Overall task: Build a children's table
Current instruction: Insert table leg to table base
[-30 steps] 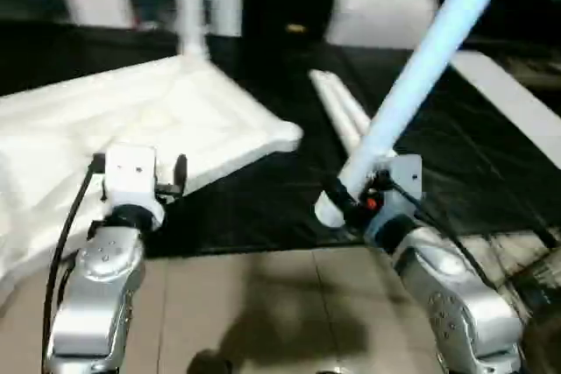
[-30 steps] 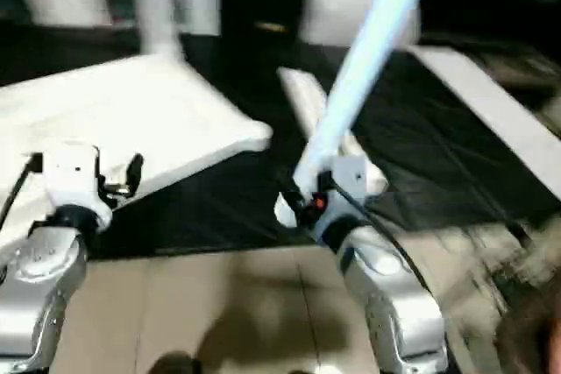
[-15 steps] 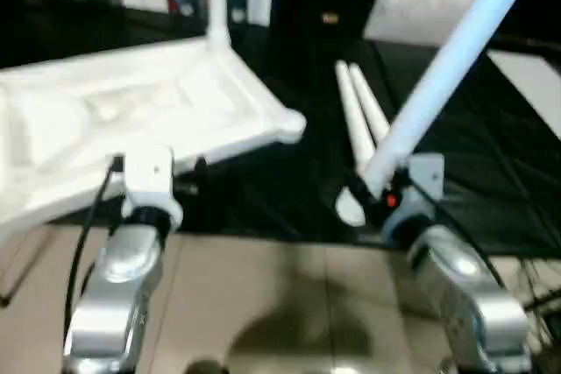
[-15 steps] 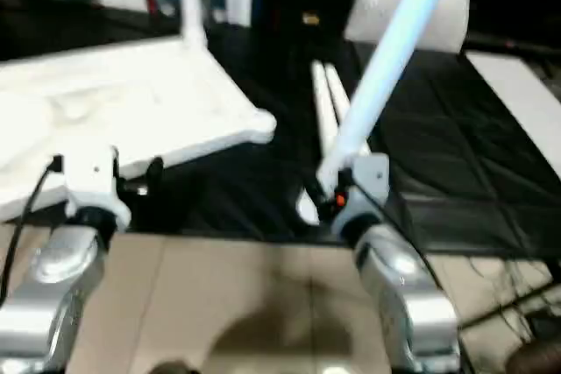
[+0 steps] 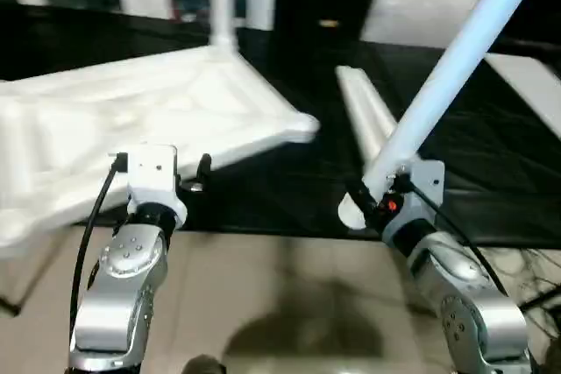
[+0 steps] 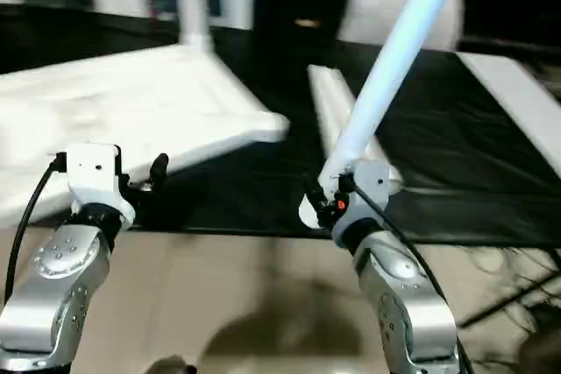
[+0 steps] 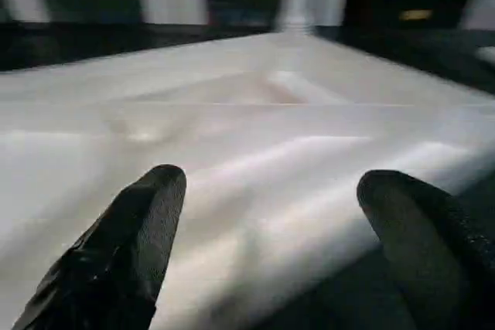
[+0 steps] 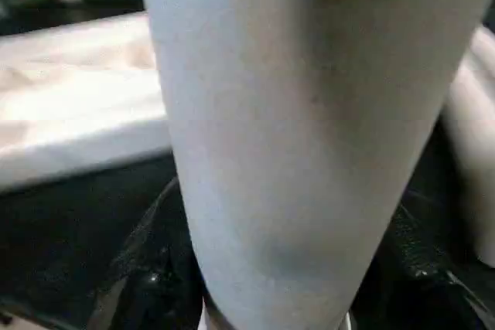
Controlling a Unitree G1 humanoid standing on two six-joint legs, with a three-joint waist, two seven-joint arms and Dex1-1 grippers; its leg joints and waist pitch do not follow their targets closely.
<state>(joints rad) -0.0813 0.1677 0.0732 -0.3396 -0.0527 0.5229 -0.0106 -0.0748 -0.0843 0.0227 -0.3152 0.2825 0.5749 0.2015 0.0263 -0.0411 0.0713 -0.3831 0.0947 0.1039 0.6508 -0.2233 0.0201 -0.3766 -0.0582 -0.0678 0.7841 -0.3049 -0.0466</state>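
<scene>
On the dark mat ahead of the robot, the tabletop (image 5: 149, 120) lies underside up, with one leg already seated (image 5: 221, 2) standing upright in its far corner socket. Its near right corner (image 5: 298, 124) juts toward the middle of the mat. Just beside that corner lie two spare legs (image 5: 368, 120), side by side and pointing away from the robot.

The right hand (image 5: 372, 203) grips a leg (image 5: 447, 67) near its thick end, its fingers clamped around the shaft, which slants up and away to the right. Compared with a second ago, that grip and slant look the same; the whole view has swung and tilted, so most of the apparent shift is the camera's, not the parts'. The near corner and the held leg's lower end stand a little farther apart in the frame than before.

The left hand (image 5: 162, 174) hovers with its fingers (image 7: 124, 245) spread wide and empty, at the tabletop's near edge, as it did a second ago. The wrist view puts the white rim between the fingers, but contact cannot be told.

My reading is that the robot is lining up: the left hand is ready to steady the tabletop while the right brings its leg toward the near corner socket. Three sockets appear unfilled.
</scene>
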